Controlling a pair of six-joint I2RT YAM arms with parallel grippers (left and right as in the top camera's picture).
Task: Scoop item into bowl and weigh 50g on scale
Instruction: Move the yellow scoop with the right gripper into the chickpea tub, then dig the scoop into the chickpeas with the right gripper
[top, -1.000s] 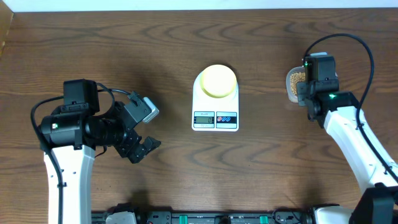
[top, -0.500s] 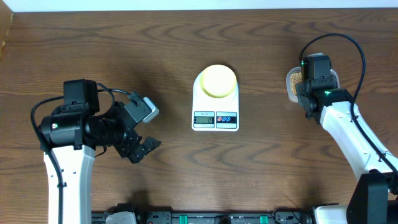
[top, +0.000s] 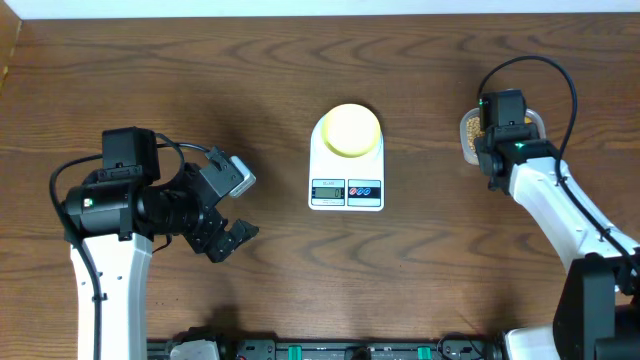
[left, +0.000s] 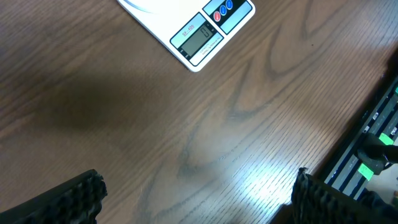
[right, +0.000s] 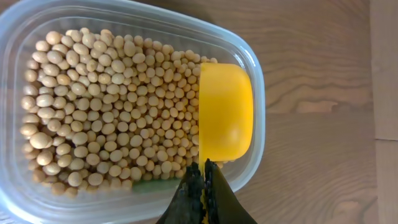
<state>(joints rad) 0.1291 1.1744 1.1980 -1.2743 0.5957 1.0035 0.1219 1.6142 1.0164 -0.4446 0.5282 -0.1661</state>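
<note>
The beige beans (right: 112, 106) fill a clear plastic tub (right: 258, 134) at the table's right side. A bright yellow scoop (right: 224, 112) stands on edge inside the tub at its right end, against the beans. My right gripper (right: 203, 171) is shut on the scoop's thin handle; from overhead it (top: 497, 128) covers most of the tub (top: 468, 132). The pale yellow bowl (top: 349, 130) sits on the upper part of the white scale (top: 346, 190) at the table's centre. My left gripper (top: 243, 205) hangs open over bare wood left of the scale (left: 199, 34), holding nothing.
A black rail with cables (left: 373, 149) runs along the table's near edge. Brown wooden tabletop (top: 300, 60) surrounds the scale on all sides. The right arm's black cable (top: 545, 65) loops above the tub.
The right wrist has lowered slightly over the tub with the scoop still gripped. The left arm has not moved.
</note>
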